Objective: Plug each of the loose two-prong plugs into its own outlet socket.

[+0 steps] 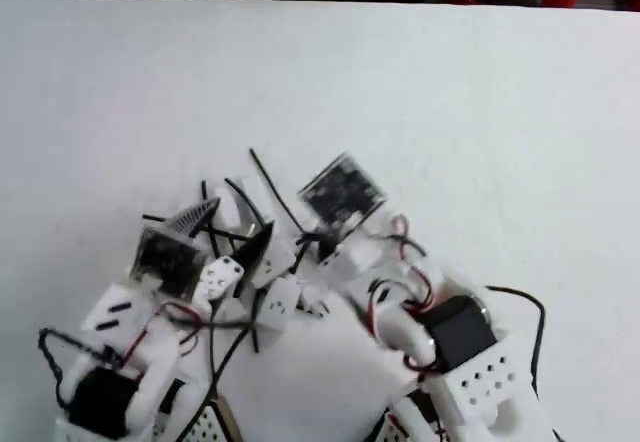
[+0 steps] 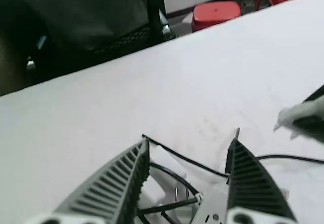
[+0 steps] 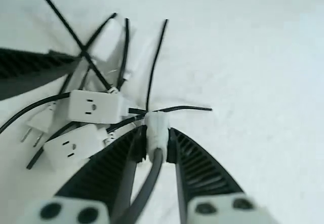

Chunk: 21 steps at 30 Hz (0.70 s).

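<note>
I judge nothing plugged in yet: my right jaws pinch a white plug (image 3: 156,133) just beside two empty sockets (image 3: 96,106) near the tabletop's (image 1: 450,112) arm-side edge, and my left jaws are wide apart, holding nothing.

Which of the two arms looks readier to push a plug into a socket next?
Right. The right gripper is shut on a white plug, and a socket lies close in front of it. The left gripper is open, gripping nothing.
</note>
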Tool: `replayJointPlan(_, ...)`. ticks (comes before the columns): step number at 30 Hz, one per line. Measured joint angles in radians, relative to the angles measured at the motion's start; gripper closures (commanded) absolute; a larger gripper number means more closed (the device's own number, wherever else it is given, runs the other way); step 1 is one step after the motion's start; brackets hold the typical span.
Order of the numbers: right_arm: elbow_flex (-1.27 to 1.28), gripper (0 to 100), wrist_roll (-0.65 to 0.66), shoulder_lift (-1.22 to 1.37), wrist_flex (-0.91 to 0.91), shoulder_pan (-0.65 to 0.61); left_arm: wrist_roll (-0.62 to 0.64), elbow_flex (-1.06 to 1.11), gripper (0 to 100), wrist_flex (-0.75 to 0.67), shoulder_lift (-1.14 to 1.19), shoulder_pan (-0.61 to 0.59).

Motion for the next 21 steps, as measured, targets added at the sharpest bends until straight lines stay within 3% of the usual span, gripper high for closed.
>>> replayJointPlan(7,0.155,98.1,-0.054,0.002,-0.183,0.219,-0.078,-0.107,75,0.002,0.390,-0.003)
replayJointPlan(11,0.196,98.1,-0.055,0.002,-0.255,0.299,-0.144,-0.190,69,0.002,0.606,-0.003)
replayJointPlan(21,0.210,98.1,-0.092,0.002,-0.304,0.348,-0.281,-0.351,67,0.002,1.128,-0.003)
